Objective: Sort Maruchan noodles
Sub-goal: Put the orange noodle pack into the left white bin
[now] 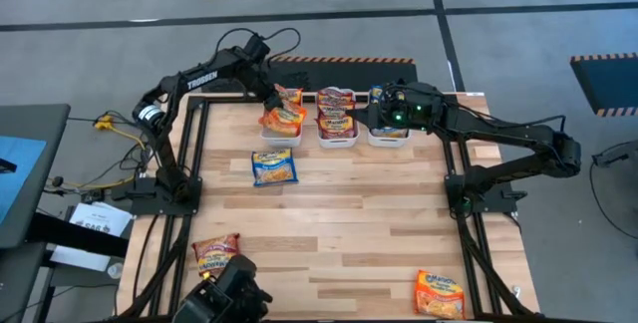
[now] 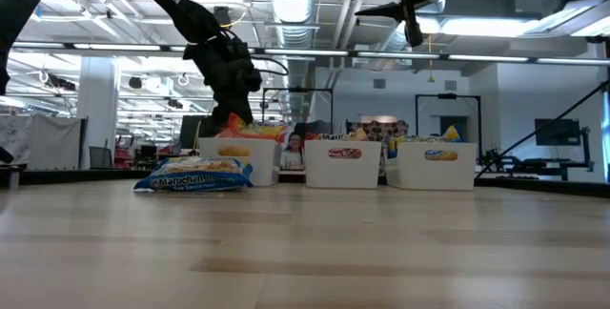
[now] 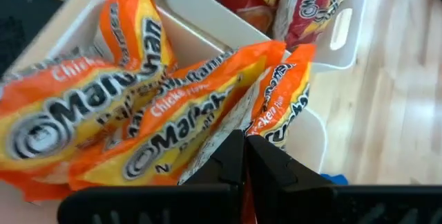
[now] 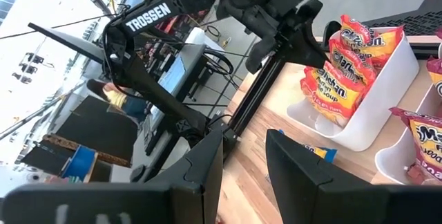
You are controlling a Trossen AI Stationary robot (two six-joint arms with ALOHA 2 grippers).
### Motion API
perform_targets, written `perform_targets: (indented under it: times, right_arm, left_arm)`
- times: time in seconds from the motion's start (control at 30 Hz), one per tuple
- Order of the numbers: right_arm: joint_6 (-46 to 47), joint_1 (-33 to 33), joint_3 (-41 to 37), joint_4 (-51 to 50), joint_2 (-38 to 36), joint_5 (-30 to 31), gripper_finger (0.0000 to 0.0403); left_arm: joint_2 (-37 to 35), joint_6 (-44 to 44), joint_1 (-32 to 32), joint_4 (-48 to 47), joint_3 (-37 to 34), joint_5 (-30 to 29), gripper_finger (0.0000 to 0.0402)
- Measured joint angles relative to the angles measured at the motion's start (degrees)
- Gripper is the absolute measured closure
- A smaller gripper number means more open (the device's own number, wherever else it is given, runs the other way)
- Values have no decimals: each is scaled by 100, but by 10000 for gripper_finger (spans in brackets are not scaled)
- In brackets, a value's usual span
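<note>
Three white bins stand in a row at the table's far side. The left bin (image 1: 282, 124) holds orange Maruchan packets (image 3: 103, 113), the middle bin (image 1: 337, 129) red ones (image 1: 336, 112), and the right bin (image 1: 389, 134) blue ones. My left gripper (image 1: 271, 101) is over the left bin, shut on an orange packet (image 3: 276, 99). My right gripper (image 4: 245, 162) hovers open above the right bin and touches nothing. A blue packet (image 1: 273, 166) lies flat on the table in front of the left bin. My left gripper pinches an orange packet by one end (image 3: 266, 131) between its two fingers (image 3: 228, 162), coming from above and slanting down. The packet rests tilted on the other orange packets piled in the left bin (image 2: 233, 161). Its free end leans over the bin's rim.
A red-orange packet (image 1: 215, 253) lies near the table's near-left corner and an orange packet (image 1: 440, 293) near the near-right corner. The middle of the wooden table (image 1: 359, 213) is bare. Dark frame rails run along both sides.
</note>
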Motion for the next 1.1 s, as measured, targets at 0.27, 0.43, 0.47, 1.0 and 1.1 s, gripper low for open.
perform_targets:
  times: [0.27, 0.43, 0.47, 1.0, 1.1]
  right_arm:
    - [-40, 82, 0, 4, 0, -1, 266]
    - [-44, 81, 0, 4, 0, -7, 266]
    - [-44, 78, 0, 2, 0, -7, 266]
    - [-199, 76, 0, -25, 0, -7, 266]
    - [-201, 76, 0, -25, 0, -7, 266]
  left_arm:
    - [24, 121, -26, -149, 13, -147, 394]
    - [24, 195, -168, -163, 13, -49, 355]
    - [24, 195, -207, -184, 13, -61, 344]
    - [24, -345, -310, -859, 13, -717, 269]
    - [24, -345, -312, -1059, 13, -739, 269]
